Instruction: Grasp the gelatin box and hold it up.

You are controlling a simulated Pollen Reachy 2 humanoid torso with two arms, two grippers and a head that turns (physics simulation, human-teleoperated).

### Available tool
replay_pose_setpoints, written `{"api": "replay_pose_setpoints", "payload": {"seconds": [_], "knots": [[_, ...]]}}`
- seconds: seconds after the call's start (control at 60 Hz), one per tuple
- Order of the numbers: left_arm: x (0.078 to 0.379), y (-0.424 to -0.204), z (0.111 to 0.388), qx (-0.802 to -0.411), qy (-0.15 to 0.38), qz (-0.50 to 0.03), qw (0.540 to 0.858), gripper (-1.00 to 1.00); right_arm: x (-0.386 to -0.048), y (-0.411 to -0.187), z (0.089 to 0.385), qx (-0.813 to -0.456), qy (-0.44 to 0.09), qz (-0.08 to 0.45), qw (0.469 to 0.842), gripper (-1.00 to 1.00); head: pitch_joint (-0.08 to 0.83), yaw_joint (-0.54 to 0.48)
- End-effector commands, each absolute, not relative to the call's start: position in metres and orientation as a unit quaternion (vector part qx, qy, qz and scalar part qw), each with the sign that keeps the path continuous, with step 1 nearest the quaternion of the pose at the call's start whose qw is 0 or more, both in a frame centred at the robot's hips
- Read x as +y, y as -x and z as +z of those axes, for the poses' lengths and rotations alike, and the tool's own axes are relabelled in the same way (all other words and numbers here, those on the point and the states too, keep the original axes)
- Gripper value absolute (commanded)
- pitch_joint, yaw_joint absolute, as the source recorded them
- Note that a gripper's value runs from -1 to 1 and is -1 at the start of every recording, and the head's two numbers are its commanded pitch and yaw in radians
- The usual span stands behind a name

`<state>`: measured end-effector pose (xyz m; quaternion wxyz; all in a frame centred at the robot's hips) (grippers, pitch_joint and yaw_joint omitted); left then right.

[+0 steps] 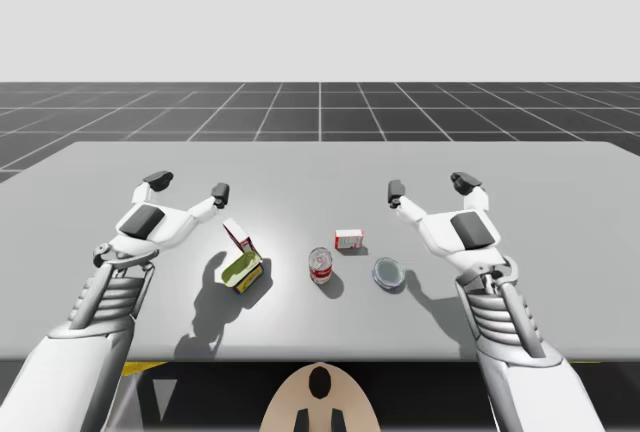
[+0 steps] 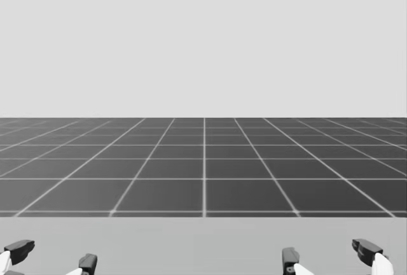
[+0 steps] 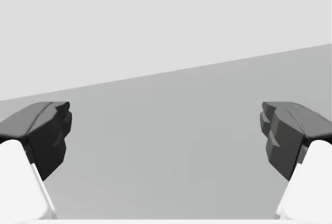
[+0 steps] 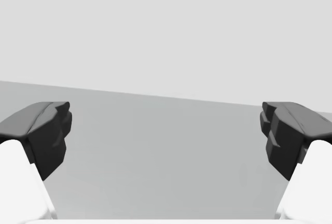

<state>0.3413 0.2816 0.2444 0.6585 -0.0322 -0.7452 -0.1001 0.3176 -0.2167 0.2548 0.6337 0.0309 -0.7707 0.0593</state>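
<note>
Judging how to take hold

The small red-and-white cardboard gelatin box (image 1: 349, 240) sits near the middle of the flat grey table (image 1: 560, 252). It is just beyond the red-and-white cylindrical can (image 1: 320, 264) and near the clear round dish (image 1: 388, 273). My right gripper (image 1: 429, 185) hovers apart from it on its right, jaws spread wide with nothing between them. My left gripper (image 1: 189, 186) is likewise released, further off, above the green-and-yellow box (image 1: 242, 270). The carton looks light and fairly stiff, though thin card would probably dent under a hard squeeze, and its smooth faces may slip. Pinching it across two opposite flat sides with moderate pressure seems best, coming down clear of the can.
</note>
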Motion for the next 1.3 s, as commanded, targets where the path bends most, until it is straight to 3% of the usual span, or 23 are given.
{"api": "replay_pose_setpoints", "payload": {"seconds": [0.017, 0.267, 0.9, 1.3], "knots": [[0.2816, -0.3414, 0.2441, -0.745, 0.031, -0.101, 0.658, -1.0, -0.2147, -0.3166, 0.2545, -0.773, -0.023, 0.049, 0.632, -1.0, -0.007, 0.0], [0.2814, -0.3416, 0.2443, -0.746, 0.03, -0.101, 0.658, -1.0, -0.2145, -0.3191, 0.2542, -0.773, -0.022, 0.056, 0.631, -1.0, 0.074, 0.0], [0.2804, -0.3414, 0.2445, -0.748, 0.027, -0.106, 0.655, -1.0, -0.2136, -0.3196, 0.2542, -0.771, -0.024, 0.056, 0.634, -1.0, 0.503, -0.03], [0.2793, -0.3397, 0.2466, -0.75, 0.029, -0.106, 0.652, -1.0, -0.212, -0.3204, 0.2522, -0.769, -0.023, 0.059, 0.636, -1.0, 0.64, -0.12]]}}
